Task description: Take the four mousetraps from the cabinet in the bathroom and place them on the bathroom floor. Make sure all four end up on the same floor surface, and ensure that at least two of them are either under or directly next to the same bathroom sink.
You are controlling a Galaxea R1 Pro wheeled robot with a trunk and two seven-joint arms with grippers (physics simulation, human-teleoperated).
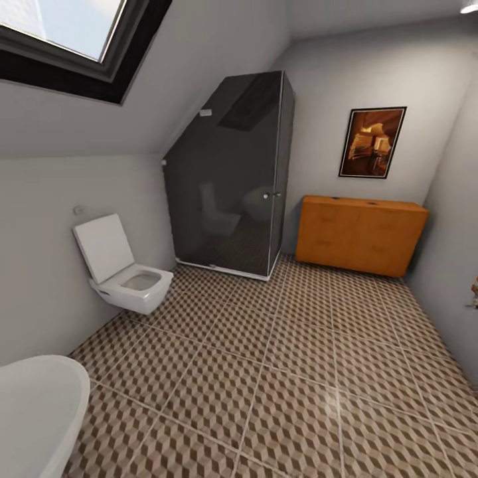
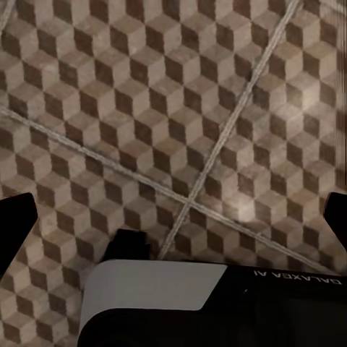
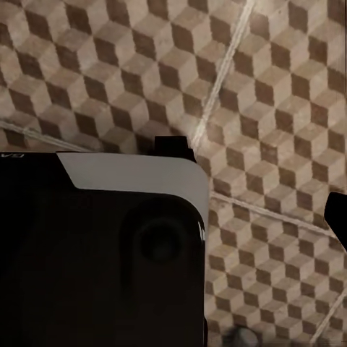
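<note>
With both end effectors spread wide and empty over the floor (image 1: 312, 372), I should roll straight to the cabinet (image 1: 358, 234) at the far wall and stop square to its drawers.

A home bathroom: wall-hung toilet (image 1: 126, 279), glass shower cubicle (image 1: 232, 179), tiled floor (image 1: 279, 385).

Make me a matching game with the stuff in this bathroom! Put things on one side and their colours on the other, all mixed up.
Things:
1. toilet
2. cabinet
3. shower cabin
4. bathroom floor

Colours:
A. orange-brown wood
B. brown, beige and cream cubes
C. white
D. dark smoky glass

Right pairs: 1-C, 2-A, 3-D, 4-B
</note>
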